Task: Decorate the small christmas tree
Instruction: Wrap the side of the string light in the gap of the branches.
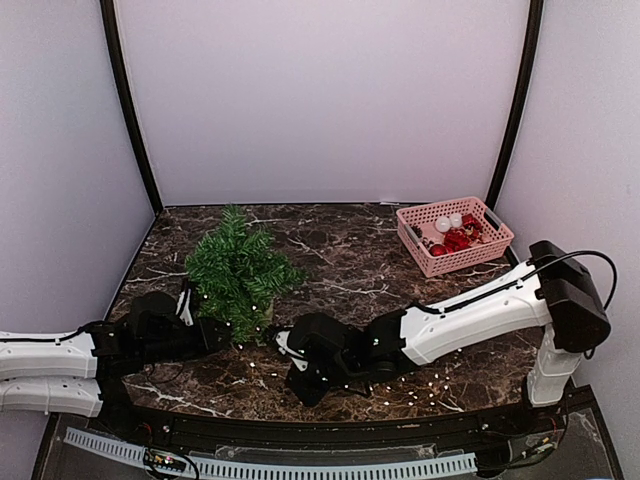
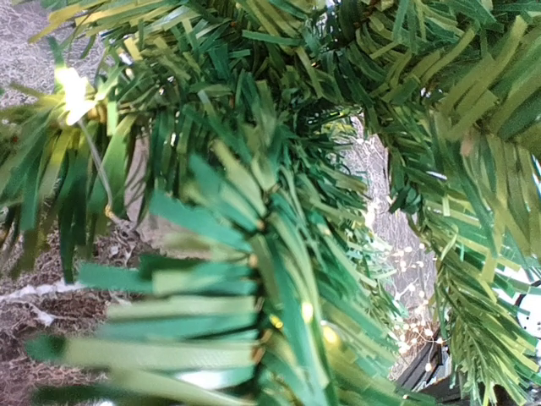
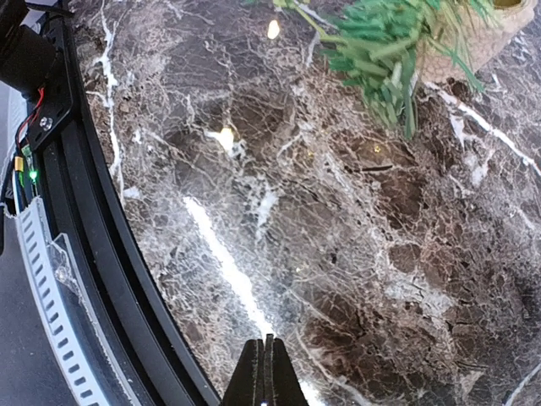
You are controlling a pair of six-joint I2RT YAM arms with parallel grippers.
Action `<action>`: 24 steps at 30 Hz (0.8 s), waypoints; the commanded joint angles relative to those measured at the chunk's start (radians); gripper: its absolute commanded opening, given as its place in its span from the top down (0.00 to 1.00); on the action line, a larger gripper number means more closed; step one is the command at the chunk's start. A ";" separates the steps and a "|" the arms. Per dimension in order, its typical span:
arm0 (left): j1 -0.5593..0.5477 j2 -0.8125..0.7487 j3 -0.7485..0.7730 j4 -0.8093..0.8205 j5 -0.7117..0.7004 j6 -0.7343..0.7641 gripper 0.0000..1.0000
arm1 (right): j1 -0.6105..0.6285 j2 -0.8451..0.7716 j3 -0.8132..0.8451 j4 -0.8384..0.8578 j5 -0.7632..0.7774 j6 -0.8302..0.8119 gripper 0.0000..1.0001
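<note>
Sitting on the left half of the table (image 1: 350, 270), top view, the small christmas tree (image 1: 238, 268) hides the tips of the left gripper (image 1: 218, 335); their grip cannot be told. Left wrist view: only its green needles. Right wrist view: the right gripper (image 3: 266, 372), clenched empty, close to the table's near edge.

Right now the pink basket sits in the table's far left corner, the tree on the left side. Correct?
No: the top external view shows the pink basket in the far right corner; the small christmas tree is on the left side.
</note>
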 commanded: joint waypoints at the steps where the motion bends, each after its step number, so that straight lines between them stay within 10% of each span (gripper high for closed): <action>1: 0.007 -0.012 0.024 -0.003 -0.014 0.019 0.75 | 0.010 -0.021 0.076 -0.016 0.067 0.007 1.00; 15: 0.021 0.005 0.020 0.012 -0.023 0.015 0.76 | -0.091 -0.055 0.151 -0.063 0.258 -0.008 1.00; 24: 0.031 0.007 0.025 0.003 -0.021 0.022 0.76 | -0.112 -0.074 0.184 0.018 0.097 -0.081 1.00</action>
